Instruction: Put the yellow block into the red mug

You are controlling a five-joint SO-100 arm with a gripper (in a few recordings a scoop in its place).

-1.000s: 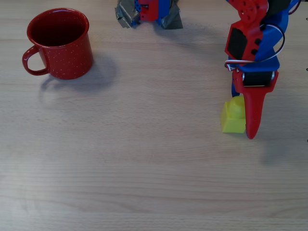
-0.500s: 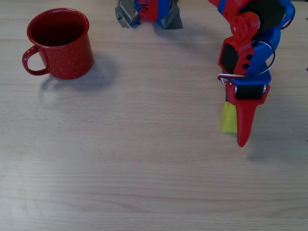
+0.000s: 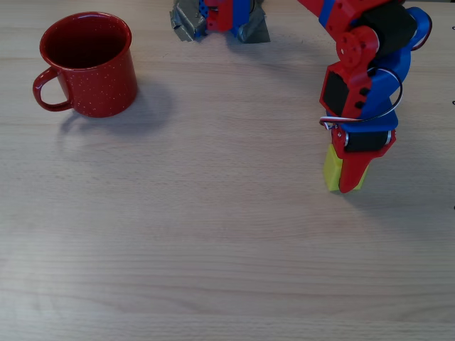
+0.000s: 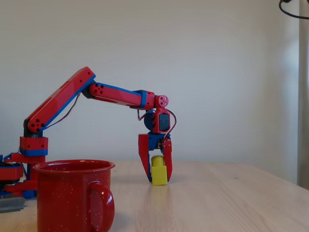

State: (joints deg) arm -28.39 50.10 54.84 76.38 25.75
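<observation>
- Red enamel-style mug (image 4: 72,195) with fine white speckles and a loop handle: nearest in the fixed view, upright on the worktop (image 4: 227,198), mouth open, dark red inside; in the overhead view sits at upper left (image 3: 89,64), handle pointing to the picture's left.
- Pale wood-grain worktop (image 3: 213,234): bare between mug and block.
- Small bright yellow plastic toy brick (image 4: 159,171), cube-shaped with one round stud on top: stands upright on the worktop farther back in the fixed view, stud up; in the overhead view lies at right of centre (image 3: 331,168), well apart from the mug and mostly covered by the arm.
- Red two-finger hand (image 4: 156,169): points straight down over the brick, one finger on each side of it, tips near the worktop; closed in around the brick, though cannot tell whether the fingers press its sides; seen from overhead (image 3: 347,174).
- Red-and-blue arm (image 4: 116,96): arches from its base at far left of the fixed view over to the hand.
- Plain white wall (image 4: 217,72): behind everything.
</observation>
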